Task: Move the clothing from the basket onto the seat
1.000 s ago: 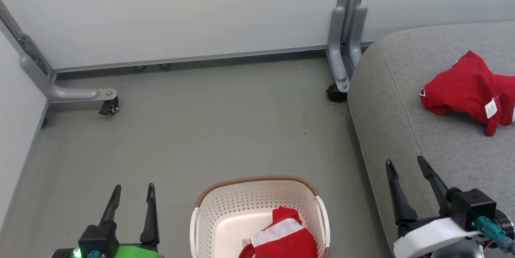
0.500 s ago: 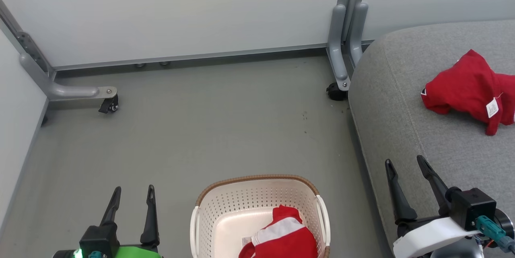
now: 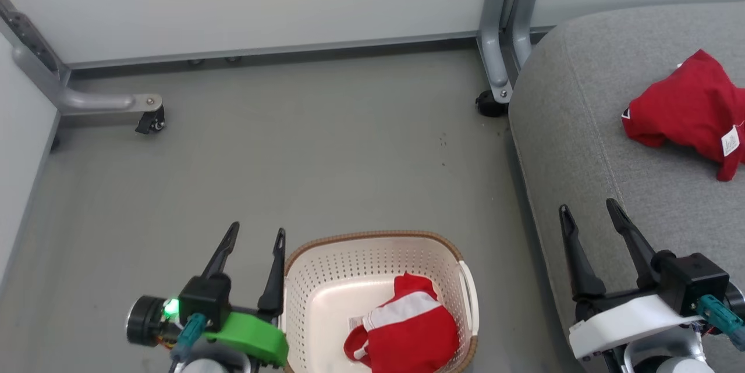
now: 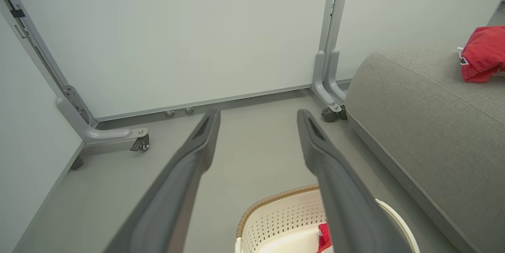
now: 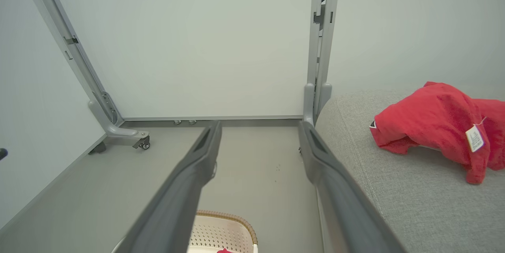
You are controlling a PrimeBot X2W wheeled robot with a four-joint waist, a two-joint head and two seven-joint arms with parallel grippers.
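Head view: one red garment lies bunched in the basket, toward its near right corner; a second garment rests on the seat at far right. The left end effector hovers just beside the basket's left side, jaws apart and empty. The right end effector hangs over the seat's front edge, jaws likewise apart, holding nothing.

Likely trouble: a finger coming in from the left could catch the rim or a handle and tip or drag the light basket. A shallow pinch might take only one fold, so the cloth slips free on the way across.

Room to move: open floor spreads ahead and to the left. The seat's rounded edge stands close on the basket's right. A partition leg and its caster sit well beyond, by the seat's far corner.
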